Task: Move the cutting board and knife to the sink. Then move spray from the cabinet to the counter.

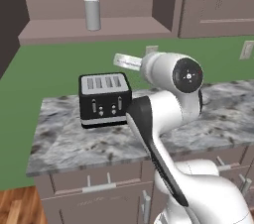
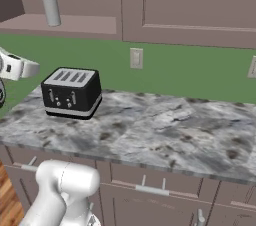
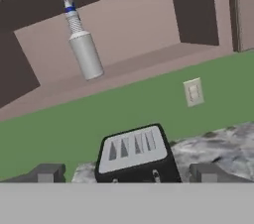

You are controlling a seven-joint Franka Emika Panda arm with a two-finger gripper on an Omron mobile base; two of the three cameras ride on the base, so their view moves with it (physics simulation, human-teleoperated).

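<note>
Marbled stone table (image 1: 74,143) is seen bearing a black toaster (image 1: 105,100). The taupe cabinet (image 1: 89,28) recess holds the spray (image 1: 92,7), upright on its shelf. The gripper (image 3: 126,173) is spread wide, empty, raised above the toaster and touching nothing.

You are in a kitchen: a marbled counter (image 2: 165,130) over drawers, a black toaster (image 1: 105,100) near its left edge, wall cabinet (image 1: 99,29) above.
</note>
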